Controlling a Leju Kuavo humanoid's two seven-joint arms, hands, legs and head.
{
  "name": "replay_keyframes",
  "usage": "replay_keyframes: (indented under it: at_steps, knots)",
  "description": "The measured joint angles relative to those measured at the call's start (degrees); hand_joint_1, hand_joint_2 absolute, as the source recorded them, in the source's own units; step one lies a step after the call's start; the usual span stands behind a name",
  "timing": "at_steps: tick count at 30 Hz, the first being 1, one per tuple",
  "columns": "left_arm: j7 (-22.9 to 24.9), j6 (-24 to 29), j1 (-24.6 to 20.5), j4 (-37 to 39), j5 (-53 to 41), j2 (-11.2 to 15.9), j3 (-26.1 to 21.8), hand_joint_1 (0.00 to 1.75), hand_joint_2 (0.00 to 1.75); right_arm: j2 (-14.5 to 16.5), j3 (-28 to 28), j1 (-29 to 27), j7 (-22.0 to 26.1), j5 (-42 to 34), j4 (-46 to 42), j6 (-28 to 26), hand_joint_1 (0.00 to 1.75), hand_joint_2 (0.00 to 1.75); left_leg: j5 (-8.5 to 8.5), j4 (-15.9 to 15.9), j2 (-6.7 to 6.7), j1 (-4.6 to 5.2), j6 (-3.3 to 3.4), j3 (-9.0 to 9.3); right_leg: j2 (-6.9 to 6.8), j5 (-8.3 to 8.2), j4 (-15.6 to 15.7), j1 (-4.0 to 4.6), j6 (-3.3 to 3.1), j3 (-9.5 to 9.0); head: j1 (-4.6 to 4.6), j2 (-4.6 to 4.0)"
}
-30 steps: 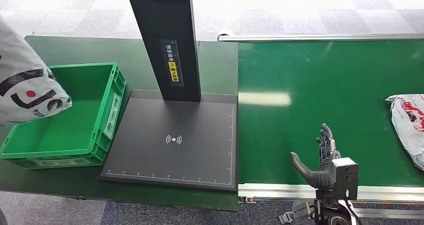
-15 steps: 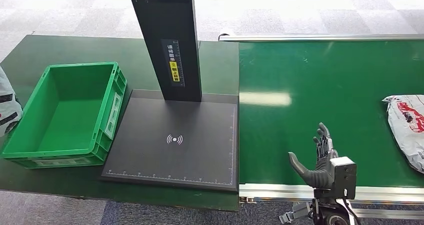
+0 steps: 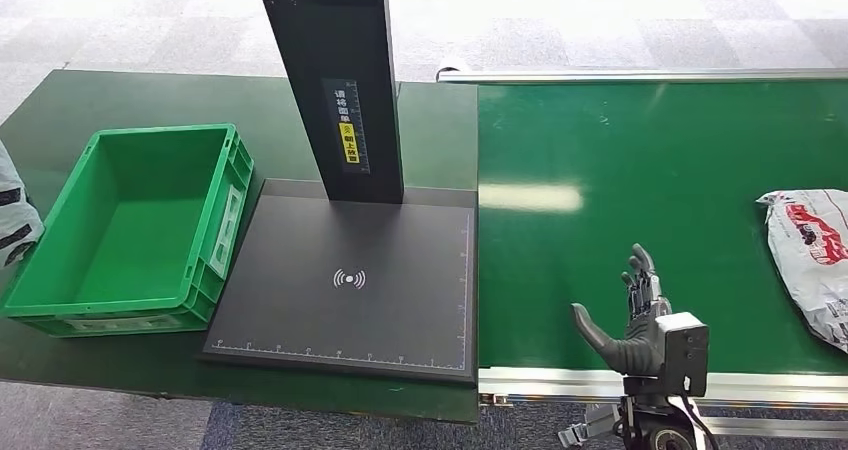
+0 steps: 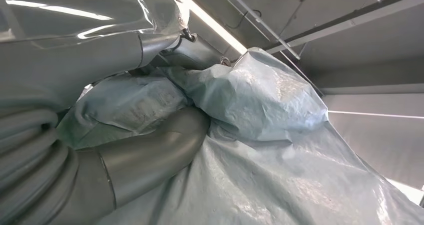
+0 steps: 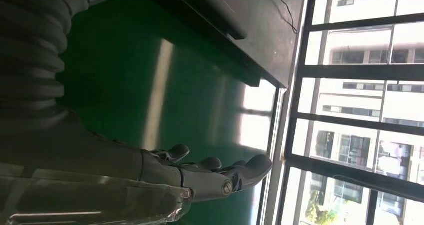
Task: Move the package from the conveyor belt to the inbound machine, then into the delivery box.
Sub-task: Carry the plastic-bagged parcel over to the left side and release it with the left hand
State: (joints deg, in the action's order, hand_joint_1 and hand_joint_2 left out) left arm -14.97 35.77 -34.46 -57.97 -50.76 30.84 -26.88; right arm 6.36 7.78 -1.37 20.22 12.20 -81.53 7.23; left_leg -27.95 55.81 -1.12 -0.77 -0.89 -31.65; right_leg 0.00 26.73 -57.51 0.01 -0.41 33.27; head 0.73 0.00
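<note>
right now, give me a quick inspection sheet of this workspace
surface: green conveyor belt on the right, dark green table on the left.
job's things: white package with red print lies on the belt at the right edge; black inbound machine platform bare; green delivery box has nothing inside.
clutter: nothing seen.
robot hands: right robot hand open, upright over the belt's near edge, apart from the package; left robot hand grips a white plastic bag.
cables: thin black cable by the right wrist.
surroundings: grey tiled floor; windows beyond the belt.
</note>
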Motion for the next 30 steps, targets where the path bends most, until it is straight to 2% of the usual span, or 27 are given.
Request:
replay_keyframes:
  at_steps: [21,24,30]
  knots:
    - [-2.52,-2.18,-0.03,-6.99,2.76,-2.59,1.01,1.75,1.75,0.07,-0.11,0.12,0.0,-0.01,0.0,-0.13,0.0,1.75,0.0,0.01,-0.02,0.0,0.0,0.03,0.0,0.0,0.0,0.0,0.0,0.03,0.01,0.0]
    - [-2.92,-4.41,0.0,-9.37,3.77,-3.83,2.13,1.75,1.75,0.11,-0.11,0.07,-0.02,0.01,0.0,-0.13,0.0,1.75,0.0,0.02,0.05,0.0,0.0,0.03,-0.04,0.0,0.01,0.0,0.0,0.01,-0.01,0.0]
    - [-0.19,-5.85,0.0,-13.78,2.13,-6.35,5.43,1.75,1.75,0.51,-0.07,-0.07,-0.02,0.03,-0.04,-0.13,0.0,1.75,0.0,0.02,-0.03,0.01,0.0,0.04,-0.03,-0.02,0.01,-0.02,0.01,-0.01,-0.01,0.0]
